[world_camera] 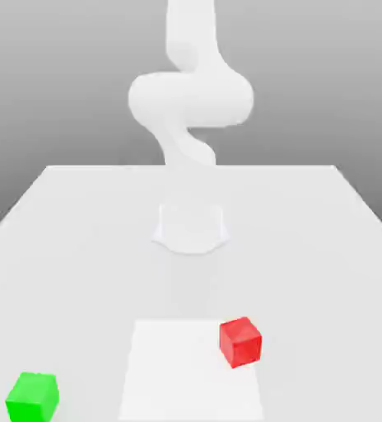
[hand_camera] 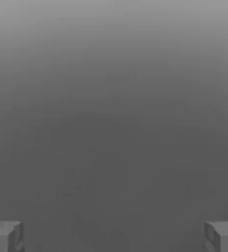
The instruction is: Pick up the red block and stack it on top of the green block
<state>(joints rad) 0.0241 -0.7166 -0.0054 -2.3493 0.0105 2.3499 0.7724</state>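
The end effector stands released, its two grey fingertips set far apart at opposite edges of the hand view with nothing between them but a plain grey surface. It grasps nothing.

In the exterior view the white Panda arm rises from its round base at the middle of the pale worktop and curves upward out of the top of the picture.

The red block sits on the worktop in the foreground, a little toward the exterior view's right of the arm's base, resting at the edge of a brighter white square patch on the surface. The green block lies well apart from it, near the lower corner on the exterior view's left, flat on the worktop. Both cubes stand alone, each on its own face, untouched by the arm, and neither is stacked on the other.
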